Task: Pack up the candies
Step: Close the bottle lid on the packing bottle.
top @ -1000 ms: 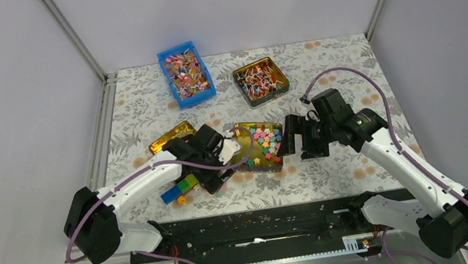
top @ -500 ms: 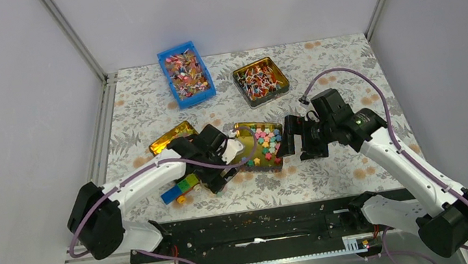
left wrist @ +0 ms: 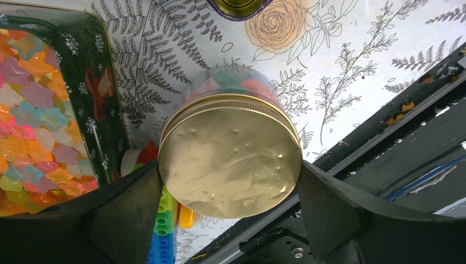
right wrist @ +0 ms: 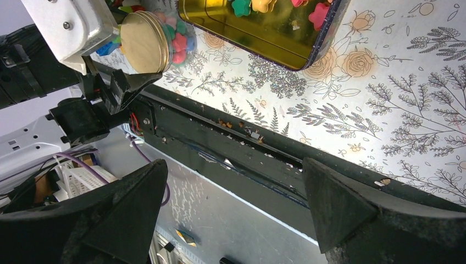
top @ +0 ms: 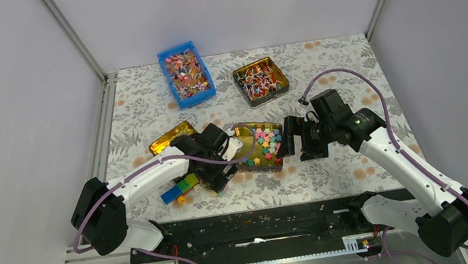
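The candies (top: pixel 264 143) are small star-shaped pieces in mixed colours lying in an open gold-lined tin (top: pixel 242 150) at mid table; they also show in the right wrist view (right wrist: pixel 319 14). My left gripper (left wrist: pixel 229 173) is shut on a clear jar with a gold screw lid (left wrist: pixel 231 157), standing upright, with candies inside it. The jar (right wrist: pixel 151 41) sits just left of the tin (right wrist: pixel 258 38). My right gripper (right wrist: pixel 235 165) stands open, holding nothing, at the tin's right edge (top: pixel 294 139).
A blue bin (top: pixel 186 74) and a dark tin (top: pixel 261 80) of wrapped sweets stand at the back. An open gold tin of star candies and coloured toy blocks (top: pixel 179 189) lie by the left arm. A black rail (top: pixel 258 222) runs along the near edge.
The left arm's shoulder and elbow have shifted slightly to the right, while its gripper stays on the jar. The right arm has barely moved.
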